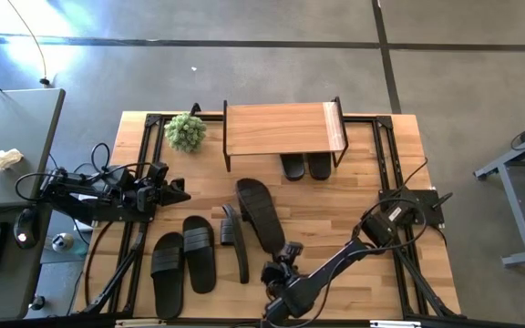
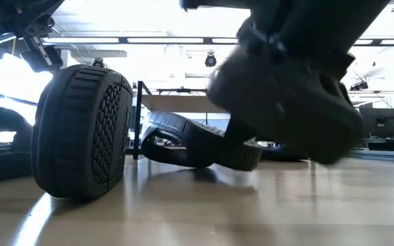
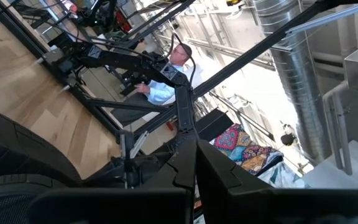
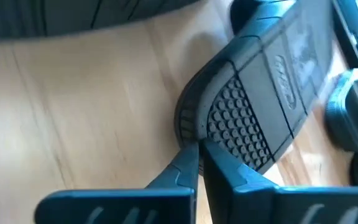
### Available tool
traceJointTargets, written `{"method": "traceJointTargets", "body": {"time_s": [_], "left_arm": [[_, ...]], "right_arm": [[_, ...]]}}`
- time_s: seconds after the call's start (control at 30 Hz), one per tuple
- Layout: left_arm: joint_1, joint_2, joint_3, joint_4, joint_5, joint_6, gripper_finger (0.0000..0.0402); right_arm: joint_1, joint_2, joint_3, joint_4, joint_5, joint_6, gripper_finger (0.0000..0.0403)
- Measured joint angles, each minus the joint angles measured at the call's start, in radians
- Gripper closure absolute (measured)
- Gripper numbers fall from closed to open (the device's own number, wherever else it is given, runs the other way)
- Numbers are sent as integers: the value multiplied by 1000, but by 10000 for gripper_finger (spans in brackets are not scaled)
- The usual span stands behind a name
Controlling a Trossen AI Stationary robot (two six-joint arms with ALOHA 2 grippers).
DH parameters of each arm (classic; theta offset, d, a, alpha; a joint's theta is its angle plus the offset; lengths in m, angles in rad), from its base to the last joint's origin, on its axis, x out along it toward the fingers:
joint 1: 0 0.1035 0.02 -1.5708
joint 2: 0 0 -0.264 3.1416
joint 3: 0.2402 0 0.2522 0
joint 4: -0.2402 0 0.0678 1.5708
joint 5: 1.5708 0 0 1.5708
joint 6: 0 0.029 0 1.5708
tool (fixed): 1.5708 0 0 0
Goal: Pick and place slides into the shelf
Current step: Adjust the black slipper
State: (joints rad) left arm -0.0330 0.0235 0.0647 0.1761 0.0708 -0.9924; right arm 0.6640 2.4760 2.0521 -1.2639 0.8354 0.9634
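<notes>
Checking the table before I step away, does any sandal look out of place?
Yes. One black rubber slide sandal stands on its edge mid-table, sole facing sideways, while two other loose ones lie flat and one lies upside down, tilted on its strap.

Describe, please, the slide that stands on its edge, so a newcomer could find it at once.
Start at the shelf at the table's far edge and come toward the near edge. Between the flat pair and the big tilted slide stands the edge-on slide. From above it shows only as a narrow black strip.

High view looks straight down on the whole table (image 1: 335, 219); low view sits at tabletop level, close behind a slide (image 2: 81, 130); wrist views look past closed jaws, right one close on table.
</notes>
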Motion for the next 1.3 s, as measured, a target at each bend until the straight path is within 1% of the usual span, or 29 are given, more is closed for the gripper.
{"method": "traceJointTargets", "body": {"time_s": [0.23, 0.4, 0.5, 0.63, 0.7, 0.8, 0.93, 1.0, 1.1, 1.2, 1.3], "left_arm": [[0, 0, 0, 0, 0, 0, 401], [0, 0, 0, 0, 0, 0, 401], [0, 0, 0, 0, 0, 0, 401], [0, 0, 0, 0, 0, 0, 401], [0, 0, 0, 0, 0, 0, 401], [0, 0, 0, 0, 1, 0, 401], [0, 0, 0, 0, 2, 0, 401], [0, 0, 0, 0, 4, 0, 401], [0, 0, 0, -7, 4, 0, 401], [0, 0, 0, -25, 5, 0, 401], [0, 0, 0, -33, 14, 0, 401]], "right_arm": [[32, 0, 103, -154, 86, 212, 402], [47, 0, 205, -274, 104, 270, 402], [53, -1, 251, -309, 89, 224, 402], [52, -2, 287, -307, 1, 65, 401], [52, -2, 298, -307, -52, 6, 392], [52, -2, 305, -307, -66, -51, 354], [53, -2, 266, -307, -59, -54, 268], [52, -2, 237, -303, -35, -56, 223], [52, -2, 173, -264, -14, -108, 174], [52, -2, 94, -189, -4, -203, 152], [52, 0, 27, -132, -1, -285, 148]]}}
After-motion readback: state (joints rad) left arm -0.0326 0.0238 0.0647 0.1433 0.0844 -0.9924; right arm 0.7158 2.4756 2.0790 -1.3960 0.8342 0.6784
